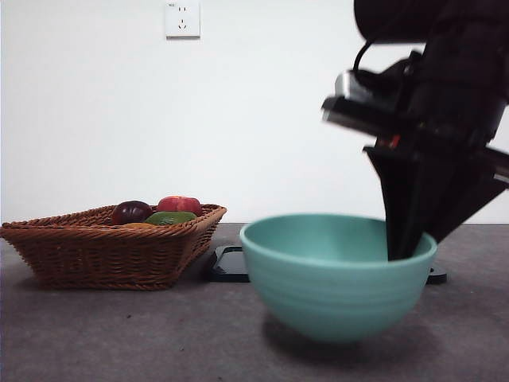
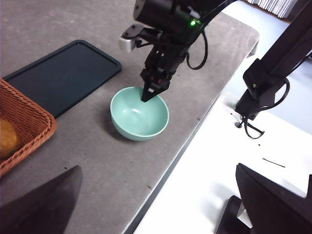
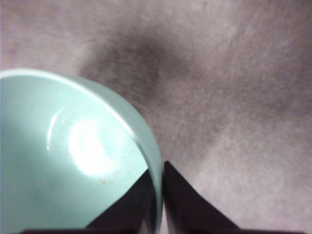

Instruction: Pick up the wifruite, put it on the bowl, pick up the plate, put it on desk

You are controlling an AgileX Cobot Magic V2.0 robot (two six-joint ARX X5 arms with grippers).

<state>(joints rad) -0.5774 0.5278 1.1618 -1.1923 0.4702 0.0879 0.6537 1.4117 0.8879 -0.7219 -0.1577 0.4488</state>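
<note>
Right pincer (image 3: 157,195) clamps the bowl (image 3: 73,161) rim.

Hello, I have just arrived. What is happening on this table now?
The right end effector grips the rim of the mint-green bowl, one jaw inside and one outside. The bowl is empty and hangs just above the desk. The left end effector waits apart, open. The fruits lie in the wicker basket, and a dark tray lies behind the bowl.

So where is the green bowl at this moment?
The bowl hangs just above the desk, right of the wicker basket in the front view, before the dark tray; the right gripper pinches its rim.
</note>
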